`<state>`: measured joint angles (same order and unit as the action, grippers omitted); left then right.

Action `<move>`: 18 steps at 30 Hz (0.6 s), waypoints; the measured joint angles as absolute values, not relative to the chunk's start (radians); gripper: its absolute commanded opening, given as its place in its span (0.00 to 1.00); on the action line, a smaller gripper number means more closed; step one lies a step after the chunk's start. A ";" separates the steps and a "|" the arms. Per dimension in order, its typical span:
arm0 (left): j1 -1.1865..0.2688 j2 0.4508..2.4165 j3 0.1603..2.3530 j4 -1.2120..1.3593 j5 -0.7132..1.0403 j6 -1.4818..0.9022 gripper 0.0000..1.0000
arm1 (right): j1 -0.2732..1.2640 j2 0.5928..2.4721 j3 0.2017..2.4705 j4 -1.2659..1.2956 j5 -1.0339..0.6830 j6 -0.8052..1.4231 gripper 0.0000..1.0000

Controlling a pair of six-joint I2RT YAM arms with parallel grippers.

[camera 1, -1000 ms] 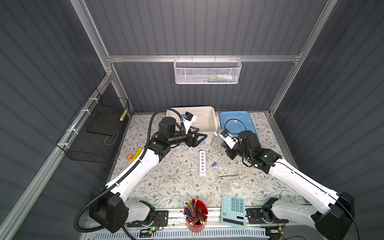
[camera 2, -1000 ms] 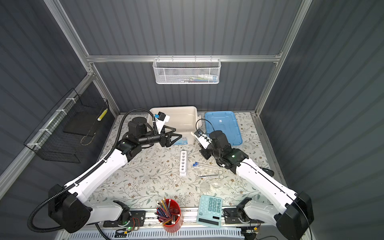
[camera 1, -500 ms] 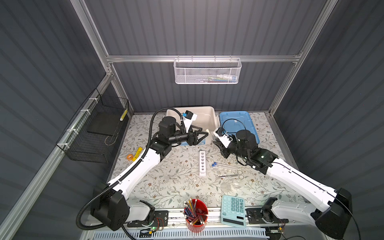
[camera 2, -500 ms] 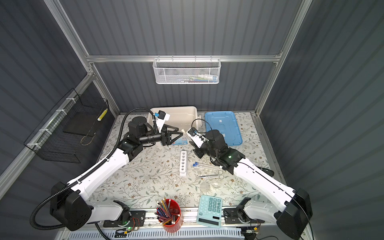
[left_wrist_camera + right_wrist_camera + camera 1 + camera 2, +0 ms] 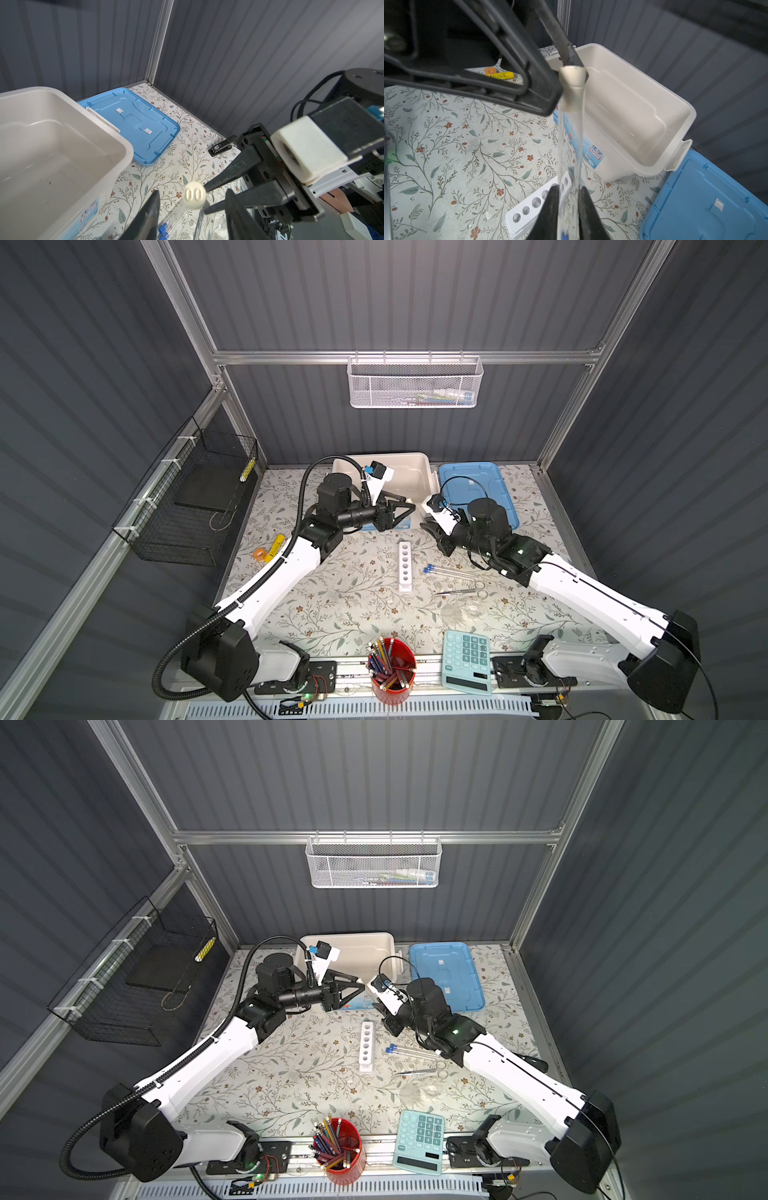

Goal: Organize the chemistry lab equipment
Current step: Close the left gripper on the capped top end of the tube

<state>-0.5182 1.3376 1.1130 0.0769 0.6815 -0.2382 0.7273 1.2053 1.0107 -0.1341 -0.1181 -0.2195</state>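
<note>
Straddling the white stopper (image 5: 572, 83), the left hand (image 5: 191, 194) stands partly wide beside the cream bin's rim (image 5: 427, 479); there is no contact. Right hand (image 5: 568, 199) is clamped low on the clear tube (image 5: 571, 145), above the surface (image 5: 332, 593). Below: bare room, then the rack (image 5: 404, 566), then two blue-capped tubes (image 5: 449, 571) lying near it, apart.

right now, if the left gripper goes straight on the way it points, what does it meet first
The round white stopper on the clear test tube that the right gripper holds. It sits between the left gripper's black fingers, touching neither; depth is hard to judge.
</note>
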 measured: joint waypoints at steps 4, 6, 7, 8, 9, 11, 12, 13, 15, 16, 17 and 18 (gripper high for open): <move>-0.518 1.338 1.106 0.086 0.682 -0.239 0.44 | 0.731 1.214 1.018 -0.134 -0.125 -0.220 0.18; -0.518 1.338 1.103 0.091 0.682 -0.241 0.42 | 0.732 1.219 1.021 -0.133 -0.128 -0.219 0.18; -0.518 1.338 1.102 0.093 0.682 -0.241 0.40 | 0.733 1.222 1.023 -0.133 -0.128 -0.218 0.18; -0.518 1.338 1.102 0.093 0.682 -0.241 0.38 | 0.734 1.225 1.025 -0.132 -0.129 -0.217 0.18; -0.518 1.338 1.102 0.095 0.682 -0.241 0.37 | 0.734 1.227 1.028 -0.130 -0.130 -0.217 0.18; -0.518 1.338 1.102 0.096 0.682 -0.241 0.34 | 0.735 1.232 1.030 -0.125 -0.130 -0.217 0.18; -0.518 1.338 1.102 0.097 0.681 -0.241 0.32 | 0.735 1.234 1.032 -0.125 -0.130 -0.217 0.18; -0.518 1.338 1.102 0.099 0.681 -0.241 0.32 | 0.735 1.238 1.033 -0.126 -0.130 -0.217 0.18; -0.518 1.337 1.100 0.100 0.681 -0.241 0.30 | 0.735 1.245 1.035 -0.125 -0.128 -0.217 0.18; -0.518 1.337 1.099 0.100 0.681 -0.241 0.29 | 0.736 1.249 1.035 -0.126 -0.127 -0.218 0.18; -0.518 1.337 1.097 0.100 0.680 -0.241 0.28 | 0.736 1.251 1.035 -0.126 -0.127 -0.218 0.18; -0.518 1.337 1.094 0.101 0.679 -0.241 0.27 | 0.737 1.252 1.035 -0.127 -0.127 -0.218 0.18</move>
<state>-0.5182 1.3373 1.0939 0.1005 0.6792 -0.2409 0.7368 1.2522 1.0348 -0.1268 -0.1272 -0.2184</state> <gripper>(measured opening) 0.285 0.176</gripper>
